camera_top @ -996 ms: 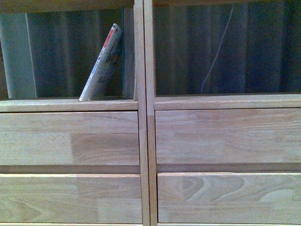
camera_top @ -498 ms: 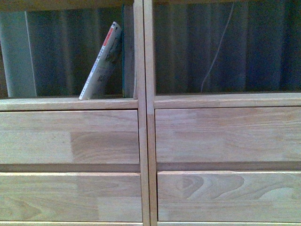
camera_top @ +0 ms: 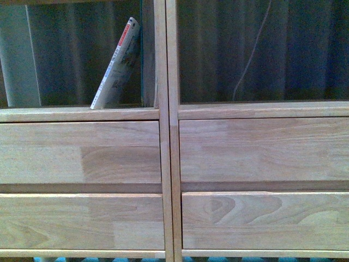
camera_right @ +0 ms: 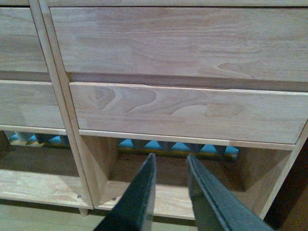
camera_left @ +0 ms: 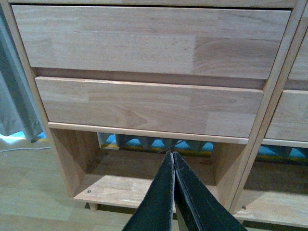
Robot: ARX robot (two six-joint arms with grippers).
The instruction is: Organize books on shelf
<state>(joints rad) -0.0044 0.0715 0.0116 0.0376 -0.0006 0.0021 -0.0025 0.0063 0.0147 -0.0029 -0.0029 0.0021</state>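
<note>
A thin book (camera_top: 117, 65) with a white spine and a red patch at its top leans tilted in the left bay's open compartment of the light wood shelf (camera_top: 166, 142), its top resting near the bay's right wall. Neither gripper shows in the front view. My left gripper (camera_left: 172, 154) is shut and empty, low in front of the left bay's bottom opening under the two drawer fronts (camera_left: 149, 106). My right gripper (camera_right: 169, 156) is open and empty, low before the right bay's bottom opening (camera_right: 168, 168).
The right bay's open compartment (camera_top: 262, 52) holds no books; a thin white cable (camera_top: 252, 52) hangs behind it. A grey curtain (camera_left: 12, 96) hangs beside the shelf's left side. Blue and yellow matting (camera_right: 178, 145) shows behind the bottom openings. The floor (camera_left: 29, 183) is light wood.
The front view has shifted downward a little: the shelf and book sit lower-to-higher in frame, and the drawers' bottom edge now shows. The book itself has not moved on the shelf.
</note>
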